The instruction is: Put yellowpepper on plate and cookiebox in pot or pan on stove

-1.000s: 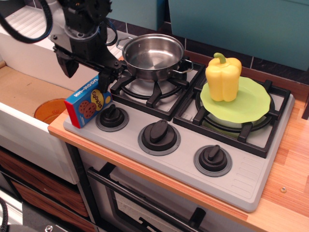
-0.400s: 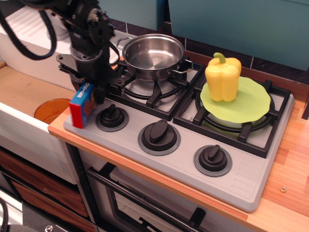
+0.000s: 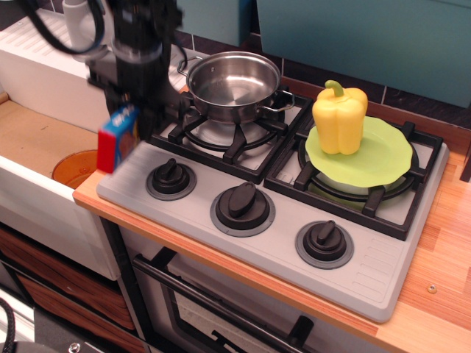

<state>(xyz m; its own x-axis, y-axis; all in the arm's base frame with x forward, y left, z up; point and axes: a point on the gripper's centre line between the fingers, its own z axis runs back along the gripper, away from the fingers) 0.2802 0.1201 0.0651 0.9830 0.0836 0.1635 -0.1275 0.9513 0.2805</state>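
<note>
The yellowpepper stands upright on the lime-green plate, which lies on the right rear burner of the grey stove. The steel pot stands empty on the left rear burner. My gripper is shut on the cookiebox and holds it in the air above the stove's left front corner, left of the pot. The box hangs edge-on, its red side facing me and its blue face turned right. The image is blurred around the gripper.
An orange translucent bowl sits in the sink below and left of the held box. Three black knobs line the stove's front. Wooden counter runs along the right. Teal cabinets hang behind.
The gripper came down over the standing cookiebox, closed on it, and has lifted it up and slightly left off the stove's corner. Pepper, plate and pot have not moved.
</note>
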